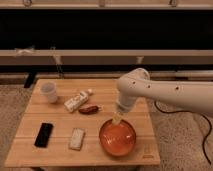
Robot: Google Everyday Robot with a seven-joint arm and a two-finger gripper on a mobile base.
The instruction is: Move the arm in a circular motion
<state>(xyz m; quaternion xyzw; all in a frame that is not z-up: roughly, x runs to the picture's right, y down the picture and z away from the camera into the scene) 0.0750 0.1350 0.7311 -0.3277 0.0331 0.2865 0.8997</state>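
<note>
The arm [165,91] is a glossy white tube that comes in from the right edge, bends at a rounded elbow [134,80] and points down. Its narrow pale tip, the gripper [118,118], hangs just above the back rim of an orange bowl [118,138] on the wooden table [60,120].
On the table are a clear plastic cup [49,91], a white bottle lying on its side [77,100], a brown snack item [88,109], a black phone [43,134] and a pale packet [76,139]. A black cable [206,132] trails on the floor at right. A dark railing wall runs behind.
</note>
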